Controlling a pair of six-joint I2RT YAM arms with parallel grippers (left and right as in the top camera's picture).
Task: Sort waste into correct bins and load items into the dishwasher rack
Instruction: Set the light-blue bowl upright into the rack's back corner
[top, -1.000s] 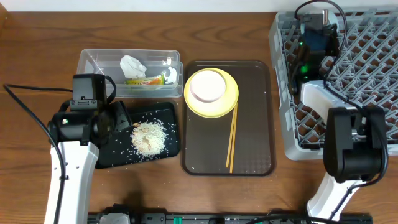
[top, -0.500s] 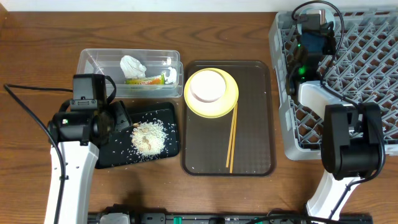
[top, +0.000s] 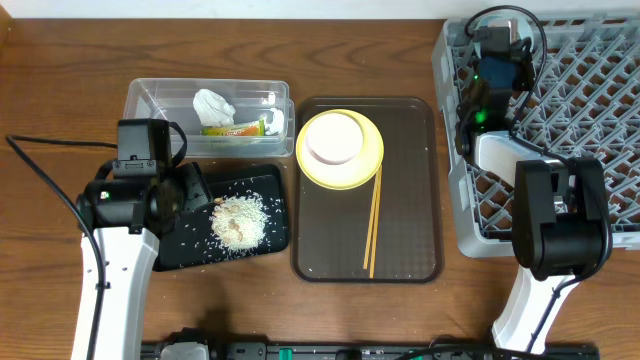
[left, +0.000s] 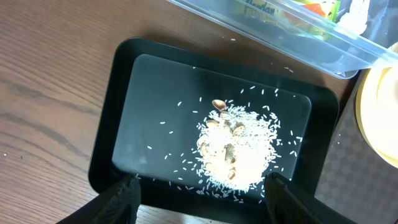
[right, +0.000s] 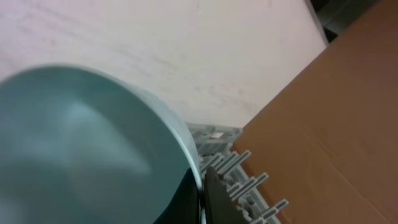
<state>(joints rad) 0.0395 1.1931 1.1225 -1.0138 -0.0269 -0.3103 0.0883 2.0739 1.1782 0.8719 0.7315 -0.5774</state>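
Half light blue bowl (right: 93, 143) cropped, blurred; right tool (right: 200, 199) pinches rim.

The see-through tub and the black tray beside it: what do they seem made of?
The tub looks like clear, glossy plastic: what's inside shows through its walls. The black tray seems smooth moulded plastic with a soft sheen and rounded corners, though coated metal is possible.

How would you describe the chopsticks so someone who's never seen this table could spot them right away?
Find the dark brown serving tray mid-table, just left of the grey rack. Running from the right edge of the yellow plate toward the tray's near end lie the chopsticks. They are two thin, pale wooden sticks side by side, the only long, straight things on it.
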